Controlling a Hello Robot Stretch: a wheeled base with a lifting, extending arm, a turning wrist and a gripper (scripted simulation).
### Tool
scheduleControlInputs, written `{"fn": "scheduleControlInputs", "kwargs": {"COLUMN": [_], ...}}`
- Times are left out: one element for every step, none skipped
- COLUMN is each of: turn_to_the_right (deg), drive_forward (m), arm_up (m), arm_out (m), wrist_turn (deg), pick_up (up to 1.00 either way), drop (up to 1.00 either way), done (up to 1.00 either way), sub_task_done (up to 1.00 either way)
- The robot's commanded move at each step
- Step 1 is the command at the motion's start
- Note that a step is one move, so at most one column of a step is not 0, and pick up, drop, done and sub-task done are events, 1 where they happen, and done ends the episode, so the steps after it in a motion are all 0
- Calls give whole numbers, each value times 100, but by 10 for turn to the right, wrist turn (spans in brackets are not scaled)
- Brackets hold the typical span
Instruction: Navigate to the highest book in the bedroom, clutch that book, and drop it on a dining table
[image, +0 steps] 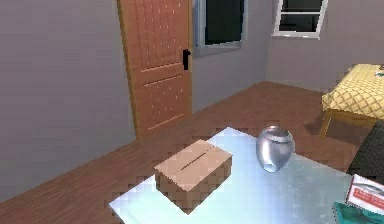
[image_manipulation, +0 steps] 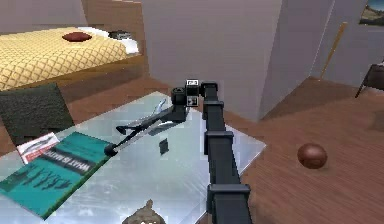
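A: Where's the book (image_manipulation: 52, 172)?

B: It's lying flat, cover up, on the glass worktop (image_manipulation: 150, 178), just beyond the tips of the gripper (image_manipulation: 113, 142). I can't say whether they touch.

A: Is it held?

B: No, it lies loose, and the fingers are apart.

A: Which way does it run?

B: Its long axis is roughly in line with the fingers, with one short end toward the gripper and the other away.

A: Why is it there?

B: I'd judge the arm stretches across the worktop so the book rests on the glass, close to the rim. Lying flat, it can't topple.
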Motion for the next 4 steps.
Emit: {"fn": "scheduleControlInputs", "kwargs": {"turn_to_the_right": [0,0,0,0], "drive_forward": [0,0,0,0], "arm_up": [0,10,0,0], "arm_out": [0,0,-8,0], "wrist_turn": [0,0,0,0], "pick_up": [0,0,0,0], "drop": [100,0,0,0], "done": [0,0,0,100], "sub_task_done": [0,0,0,0]}}
